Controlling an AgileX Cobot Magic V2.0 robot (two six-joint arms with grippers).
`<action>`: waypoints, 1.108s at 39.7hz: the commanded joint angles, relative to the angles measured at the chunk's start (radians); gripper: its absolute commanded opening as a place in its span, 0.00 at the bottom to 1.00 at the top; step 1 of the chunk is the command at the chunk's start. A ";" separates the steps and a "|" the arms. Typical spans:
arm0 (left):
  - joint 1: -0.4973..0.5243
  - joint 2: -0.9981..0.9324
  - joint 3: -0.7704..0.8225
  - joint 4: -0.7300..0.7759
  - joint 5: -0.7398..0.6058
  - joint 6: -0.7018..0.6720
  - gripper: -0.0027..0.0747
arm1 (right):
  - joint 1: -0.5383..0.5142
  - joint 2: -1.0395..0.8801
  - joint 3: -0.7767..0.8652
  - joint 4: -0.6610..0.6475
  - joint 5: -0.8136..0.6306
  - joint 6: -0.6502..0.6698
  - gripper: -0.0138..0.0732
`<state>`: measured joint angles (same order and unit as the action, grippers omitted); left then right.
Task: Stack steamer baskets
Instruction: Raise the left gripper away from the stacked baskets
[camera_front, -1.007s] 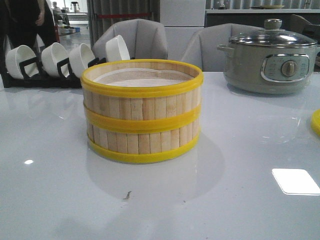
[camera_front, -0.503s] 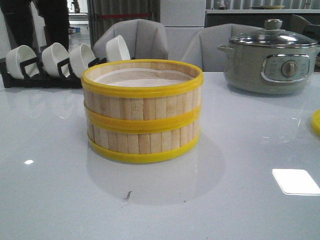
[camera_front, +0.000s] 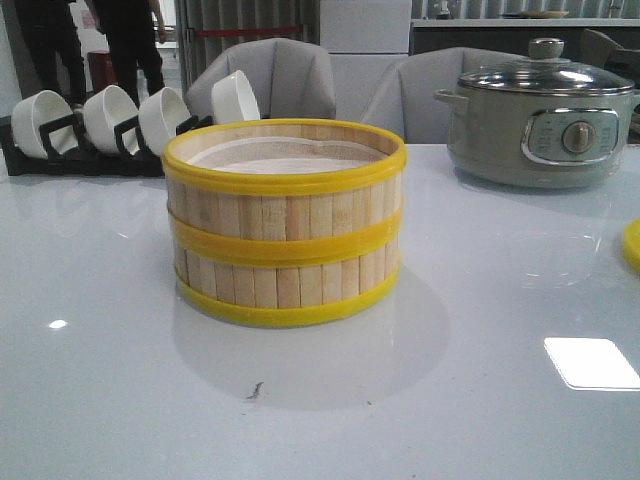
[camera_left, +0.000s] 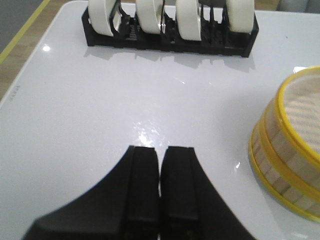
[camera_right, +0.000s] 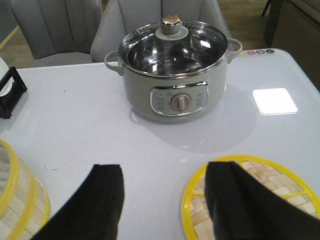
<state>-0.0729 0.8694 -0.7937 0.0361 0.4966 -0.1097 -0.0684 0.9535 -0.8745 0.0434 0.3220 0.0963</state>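
On the white desk (camera_front: 120, 400) you see the steamer baskets (camera_front: 285, 225) already stacked two high, one squarely on the other, with yellow rims at top, middle and base. Use this stack as your landmark. Its upper basket is open at the top, and you can see a pale liner inside.

Behind the stack and toward the robot's left, a black rack (camera_front: 80, 155) holds four white bowls (camera_front: 110, 115) on edge. Behind the stack and toward the robot's right stands the grey-green electric pot (camera_front: 545, 125) with its glass lid on.

The woven lid (camera_right: 250, 200) lies flat on the desk well to the right of the stack, nearer to you than the pot; in the front view you see only a sliver of its yellow rim at the frame edge.

Check the left gripper (camera_left: 160, 195): its fingers (camera_left: 142, 190) are pressed together with nothing between them, above bare desk to the left of the stack.

Check the right gripper (camera_right: 162, 200): its fingers (camera_right: 102, 200) stand wide apart and grasp nothing. One finger overlaps the lid in the wrist view; you cannot tell whether it touches it.
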 joint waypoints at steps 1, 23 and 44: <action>-0.027 -0.072 0.064 0.001 -0.136 -0.001 0.14 | -0.001 -0.002 -0.037 -0.002 -0.080 -0.011 0.70; -0.031 -0.133 0.124 0.009 -0.132 -0.001 0.14 | -0.001 -0.001 -0.037 -0.001 0.042 -0.011 0.20; -0.031 -0.133 0.124 0.009 -0.132 -0.001 0.14 | -0.001 -0.001 -0.037 -0.001 0.119 -0.011 0.35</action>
<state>-0.0961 0.7408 -0.6415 0.0454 0.4484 -0.1081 -0.0684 0.9616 -0.8745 0.0449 0.4959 0.0963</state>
